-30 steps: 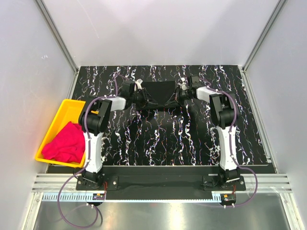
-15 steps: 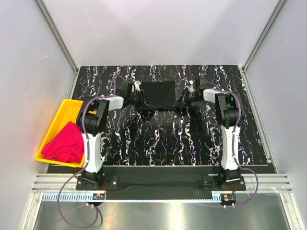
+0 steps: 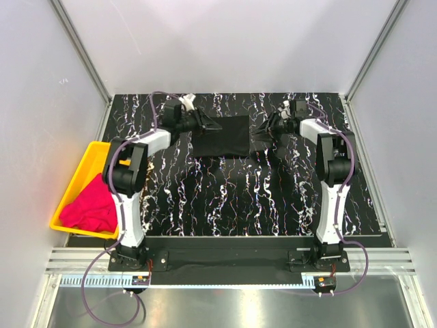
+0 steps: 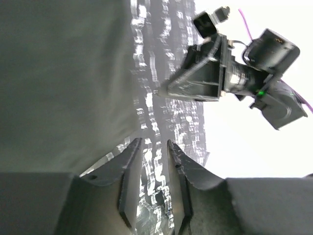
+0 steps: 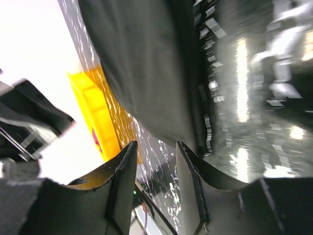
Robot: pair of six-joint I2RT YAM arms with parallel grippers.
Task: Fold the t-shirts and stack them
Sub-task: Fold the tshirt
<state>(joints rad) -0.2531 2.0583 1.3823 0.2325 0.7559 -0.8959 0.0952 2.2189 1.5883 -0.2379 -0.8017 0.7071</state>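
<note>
black t-shirt [image 3: 220, 137] lies folded far on the table [image 3: 225, 198]. left gripper [image 4: 154, 147] and right gripper [image 5: 156, 147] flank it, fingers slightly parted, empty. pink t-shirt [image 3: 90, 205] sits bunched in the yellow tray [image 3: 102, 147], near left.

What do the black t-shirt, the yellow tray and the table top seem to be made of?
The black t-shirt: soft matte cloth, perhaps cotton; it lies flat and limp. The yellow tray: probably smooth moulded plastic, with stiff raised walls. The table top: hard glossy sheet with marble-like white veins; the reflections show gloss, real stone uncertain.
</note>
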